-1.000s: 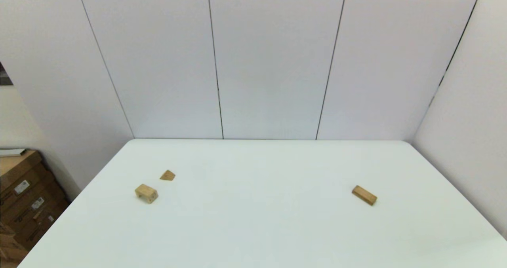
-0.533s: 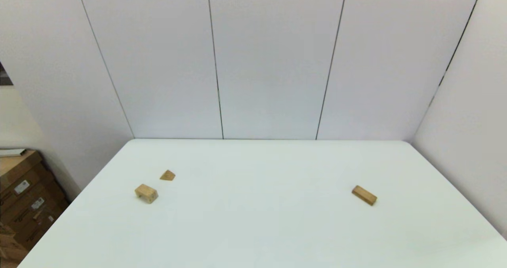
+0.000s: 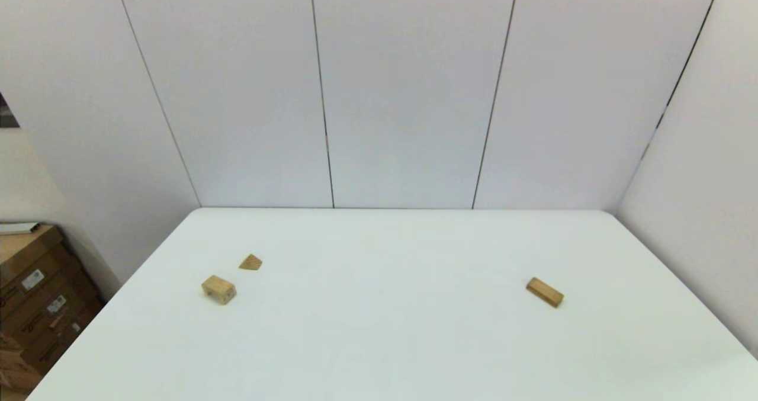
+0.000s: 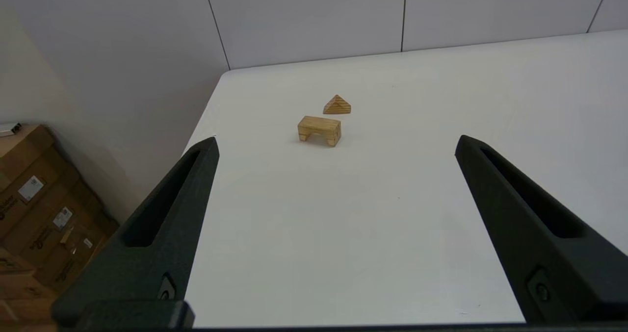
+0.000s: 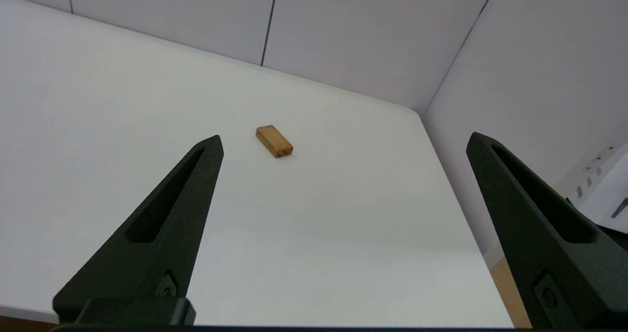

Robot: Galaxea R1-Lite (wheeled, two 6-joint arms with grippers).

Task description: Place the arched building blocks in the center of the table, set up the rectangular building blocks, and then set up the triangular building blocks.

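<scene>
The arched block (image 3: 218,289) (image 4: 319,130) stands on its two legs at the left of the white table (image 3: 391,330). Just behind it lies the small triangular block (image 3: 250,262) (image 4: 337,105). The rectangular block (image 3: 545,292) (image 5: 274,141) lies flat at the right of the table. Neither arm shows in the head view. In the left wrist view my left gripper (image 4: 336,143) hangs open near the table's front left, well short of the arched block. My right gripper (image 5: 343,140) is open too, held back from the rectangular block, with nothing between its fingers.
Brown cardboard boxes (image 3: 35,294) (image 4: 34,209) are stacked on the floor beside the table's left edge. White wall panels (image 3: 402,93) close off the back and the right side.
</scene>
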